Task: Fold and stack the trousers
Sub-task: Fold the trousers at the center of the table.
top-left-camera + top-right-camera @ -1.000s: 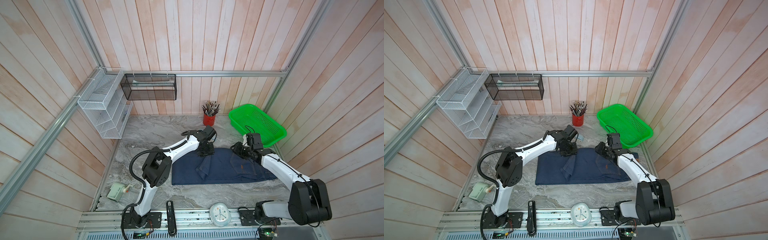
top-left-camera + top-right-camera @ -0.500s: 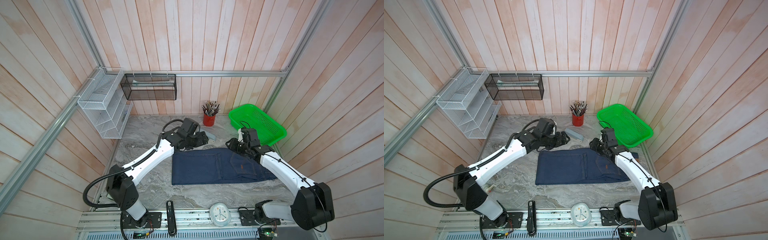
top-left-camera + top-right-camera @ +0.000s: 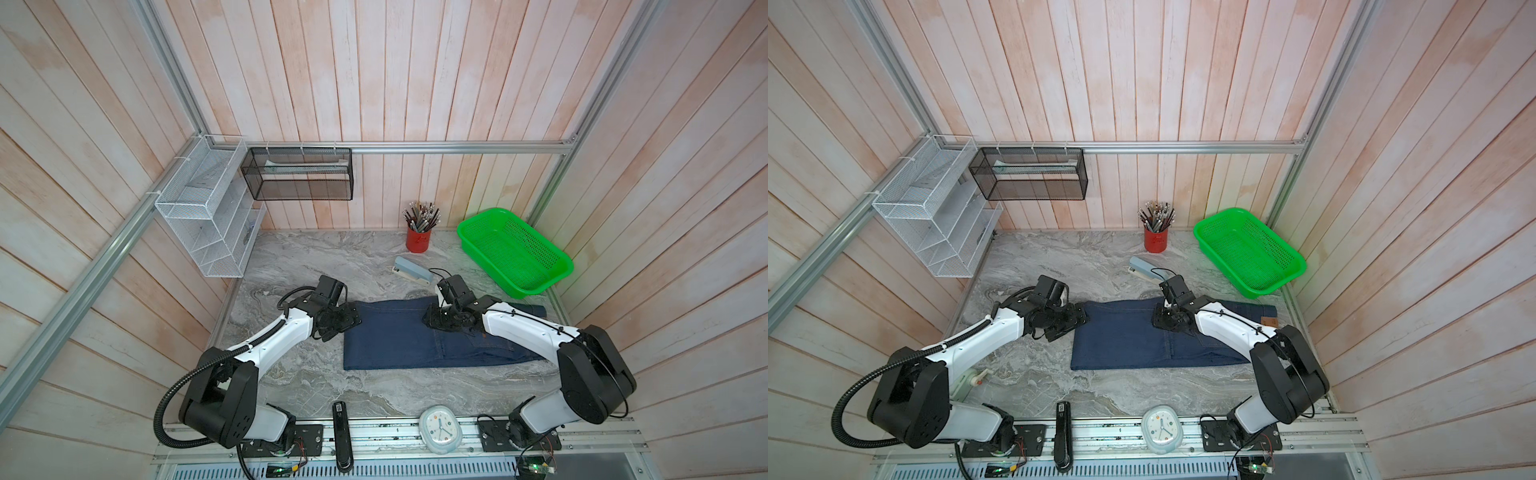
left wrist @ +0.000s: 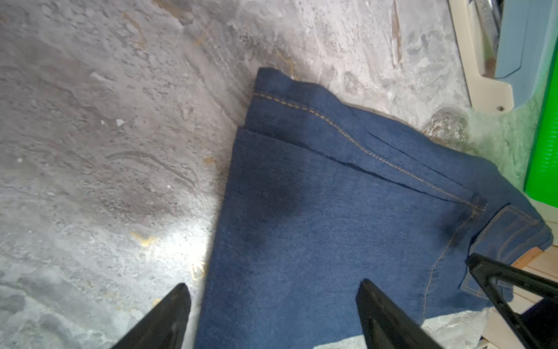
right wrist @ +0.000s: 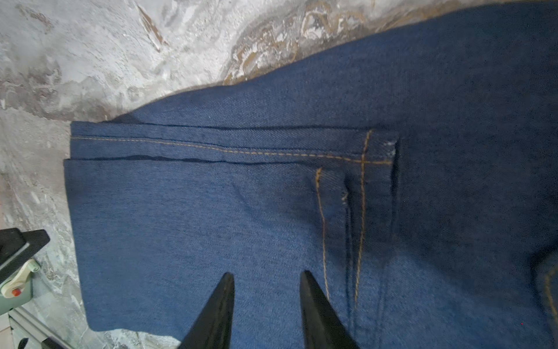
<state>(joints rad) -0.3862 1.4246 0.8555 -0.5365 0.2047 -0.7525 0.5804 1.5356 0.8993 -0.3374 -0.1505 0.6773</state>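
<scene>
Since a second ago, my left arm has drawn back from the far middle of the trousers (image 3: 399, 340) to their left end, and the rumpled flap now lies flat. The trousers form one dark-blue rectangle across the middle of the marble table (image 3: 324, 270), legs folded over and waist end toward the right wall.

My left pincer (image 4: 273, 284) hangs wide open over the folded left edge and grips nothing. I judge it is placed to take that edge for the next fold. My right pincer (image 5: 267, 274) hovers low over the middle of the denim beside a tan seam, its jaws a little apart and empty, likely to pin a crease line.

A blue-grey stapler (image 3: 411, 270) sits just beyond the far edge, with a red pencil cup (image 3: 418, 241) and a green basket (image 3: 515, 253) behind it. None of them blocks the fold. A small clock (image 3: 440, 430) rests on the front rail.
</scene>
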